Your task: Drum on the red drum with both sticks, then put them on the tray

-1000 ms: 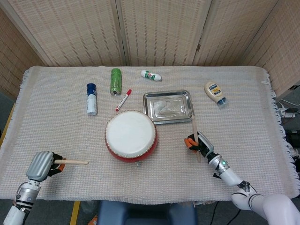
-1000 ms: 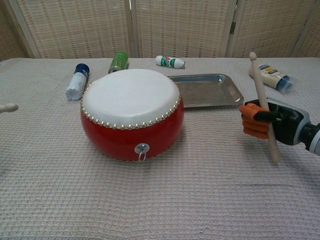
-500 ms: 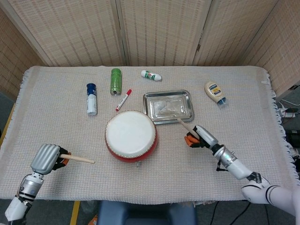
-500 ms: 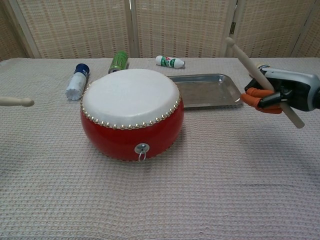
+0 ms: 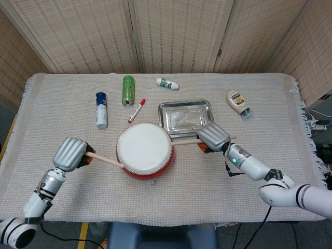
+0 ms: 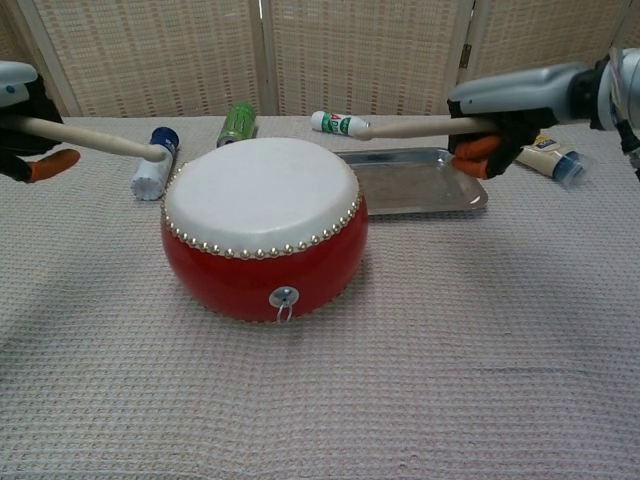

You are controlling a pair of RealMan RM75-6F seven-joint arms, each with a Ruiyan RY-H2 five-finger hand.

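Observation:
The red drum (image 5: pixel 145 151) (image 6: pixel 262 232) with a white skin sits at the table's middle front. My left hand (image 5: pixel 71 154) (image 6: pixel 22 118) grips a wooden stick (image 5: pixel 105 160) (image 6: pixel 92 140) left of the drum; its tip reaches the drum's left rim. On the other side my right hand (image 5: pixel 212 137) (image 6: pixel 515 100) holds the second stick (image 5: pixel 185 141) (image 6: pixel 410 126) level, tip pointing left at the drum's right edge. Behind the drum and under the right hand lies the steel tray (image 5: pixel 185 117) (image 6: pixel 412 180), with nothing in it.
At the back lie a blue-capped white bottle (image 5: pixel 101 110) (image 6: pixel 153 164), a green can (image 5: pixel 128 89) (image 6: pixel 237 123), a red marker (image 5: pixel 137 110), a small green-and-white bottle (image 5: pixel 167 83) (image 6: pixel 339 123) and a mayonnaise bottle (image 5: pixel 237 102) (image 6: pixel 549 155). Wicker screens stand behind the cloth-covered table.
Both hands have come in toward the drum and risen. The left stick's tip now reaches the drum's left rim. The right stick has swung from upright to level, pointing at the drum.

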